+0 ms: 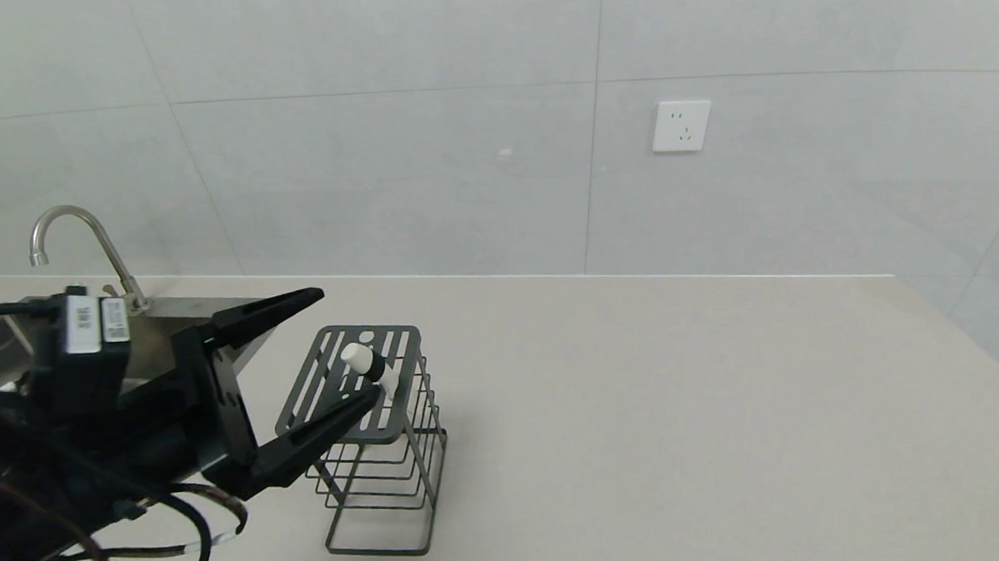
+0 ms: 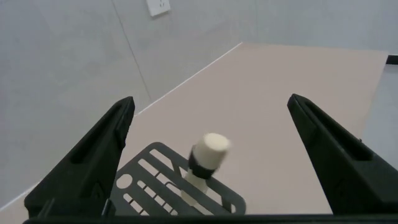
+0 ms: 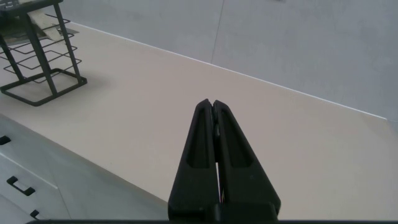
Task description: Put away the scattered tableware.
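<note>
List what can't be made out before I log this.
Lower end of the utensil: head view, hidden under the slotted top of the rack.
Basin of the sink: head view, covered by the left gripper and arm.
Top of the rack: right wrist view, cut by the edge.

Even light is bathing the pale beige table (image 1: 686, 407); the dark wire rack (image 1: 382, 483) beside the left tool (image 1: 349, 341) is casting faint shadow.

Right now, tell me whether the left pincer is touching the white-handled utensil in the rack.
Apart. The left wrist view shows the left pincer open, with clear gaps on both sides of the white-handled utensil.
</note>
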